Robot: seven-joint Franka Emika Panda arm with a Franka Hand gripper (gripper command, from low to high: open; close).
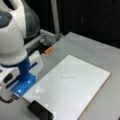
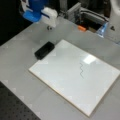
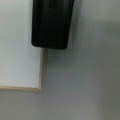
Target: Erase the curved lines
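Above the surface (image 2: 20, 75), the hand (image 2: 50, 27) is hovering near the eraser (image 2: 44, 50).
Curve lines (image 2: 81, 70) are sitting unerased on the board (image 2: 62, 82); the hand is empty; whether its grip is open or closed cannot be told.

Arm (image 1: 11, 32) was bulky, rounded, glossy white, grey band at joint, small blue-lit dot on upper link. Wrist carried bright blue bracket (image 1: 23, 80) and white boxy block (image 2: 50, 16). In a front view, gripper (image 2: 49, 27) showed as small dark tip; fingers indistinct.
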